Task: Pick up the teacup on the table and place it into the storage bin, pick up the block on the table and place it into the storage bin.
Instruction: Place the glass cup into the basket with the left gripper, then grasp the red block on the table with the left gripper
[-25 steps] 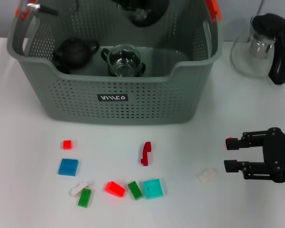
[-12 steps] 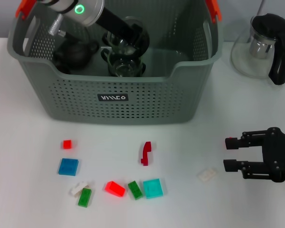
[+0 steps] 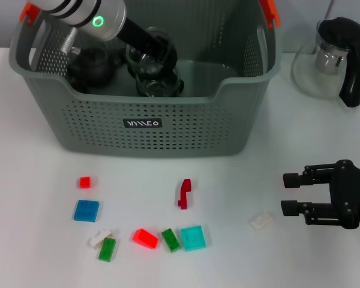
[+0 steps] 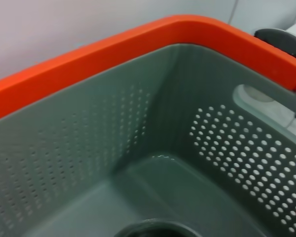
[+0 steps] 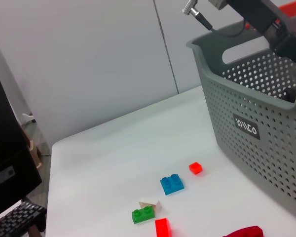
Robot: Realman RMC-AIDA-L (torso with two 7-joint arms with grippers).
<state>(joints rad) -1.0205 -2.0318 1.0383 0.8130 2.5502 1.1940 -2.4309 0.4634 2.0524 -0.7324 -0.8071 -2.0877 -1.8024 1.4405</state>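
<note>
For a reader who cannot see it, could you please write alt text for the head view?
The left end effector reaches into the grey-green storage bin, holding a glass teacup above another glass cup and beside a dark teapot. On the white table in front lie small coloured blocks, and the open right end effector hovers beside a white block.

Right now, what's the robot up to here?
The left gripper is down inside the grey-green perforated storage bin, holding a clear glass teacup just above another glass cup beside a dark teapot. The right gripper waits open above the white table, near a small white block. The other coloured blocks, like the flat blue one, lie in front of the bin.
</note>
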